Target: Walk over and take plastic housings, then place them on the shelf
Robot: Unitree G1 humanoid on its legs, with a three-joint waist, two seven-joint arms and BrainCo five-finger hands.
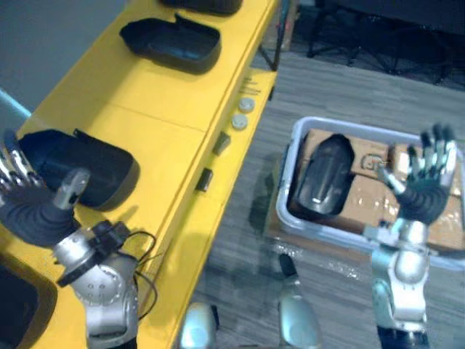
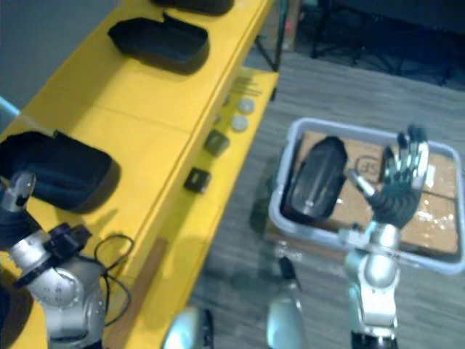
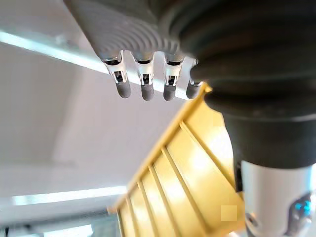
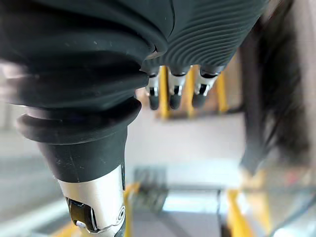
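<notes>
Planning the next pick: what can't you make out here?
- Farthest housing on the shelf: cut off by the left eye view's top edge.
- Small discs on the shelf edge: too small to identify, both eye views.
- Left hand: fingertips cut by the left eye view's edge; contact with nearest housing unclear.

I can read no text, number or label from here, dark print on the cardboard [image 1: 363, 205] lying in the white bin [image 1: 283, 196] too blurred for me to make out, faint small marks on the front edge of the yellow shelf [image 1: 160, 131] equally illegible
</notes>
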